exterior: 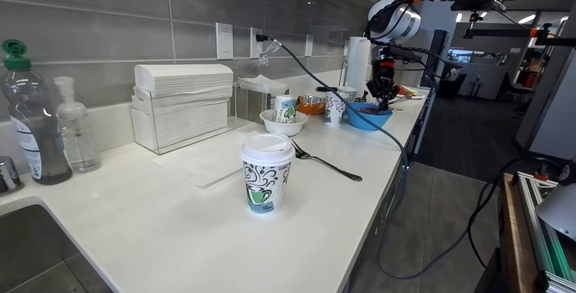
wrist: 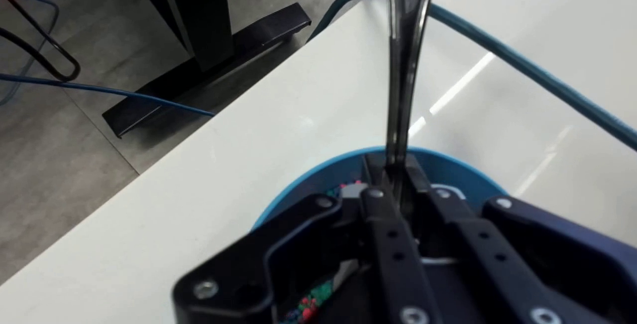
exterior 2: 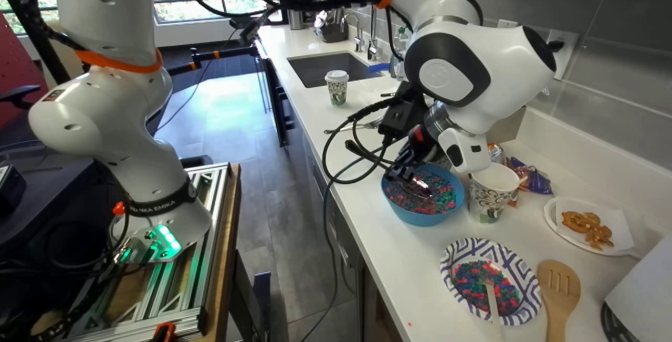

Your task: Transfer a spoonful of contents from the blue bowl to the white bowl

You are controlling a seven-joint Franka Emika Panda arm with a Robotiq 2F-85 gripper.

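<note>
The blue bowl (exterior 2: 421,219) stood near the left edge of the counter (exterior 2: 409,260) in an exterior view, holding multicoloured pieces (exterior 2: 442,196). A metal spoon (exterior 2: 422,187) was inside its rim, contact with the pieces unclear; the gripper (wrist: 395,167) was clamped on the spoon's handle (wrist: 404,75). A paper cup (exterior 2: 489,200) stood just right, a patterned bowl (exterior 2: 493,251) of similar pieces nearer. In an exterior view, a white bowl (exterior: 283,128), left of the blue one, held another cup (exterior: 285,109).

Tight toward the wall (exterior 2: 625,76), a lane at the edge of the counter (exterior 2: 409,263)

A paper cup (exterior 2: 489,204) stands just beside the blue bowl (exterior 2: 421,219) on the wall side; a cable (wrist: 532,73) crosses the counter nearby. I have a narrow strip between bowl and edge.
</note>
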